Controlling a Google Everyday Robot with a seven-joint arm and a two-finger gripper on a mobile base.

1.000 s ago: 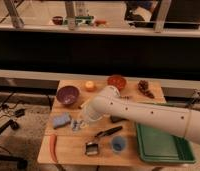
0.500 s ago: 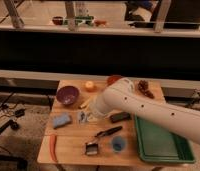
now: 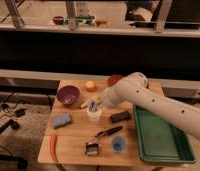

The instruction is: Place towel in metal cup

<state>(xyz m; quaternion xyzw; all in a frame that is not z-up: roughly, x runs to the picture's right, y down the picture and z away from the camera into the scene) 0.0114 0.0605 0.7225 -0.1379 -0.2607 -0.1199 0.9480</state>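
Observation:
My gripper hangs at the end of the white arm that reaches in from the right, just above the white cup at the table's middle. It is shut on the towel, a small grey-blue wrinkled cloth that dangles at the white cup's rim. The metal cup, small and shiny with a dark inside, stands near the table's front edge, well below the gripper and apart from it.
A green tray fills the right side. A small blue cup, a black tool and a dark block lie near the metal cup. Also on the table: a blue sponge, a purple bowl, an orange, a red bowl and a red stick.
The arm has swung back and up over the table. The gripper has stayed shut and moved up and to the right, to just above the white cup, with the cloth.

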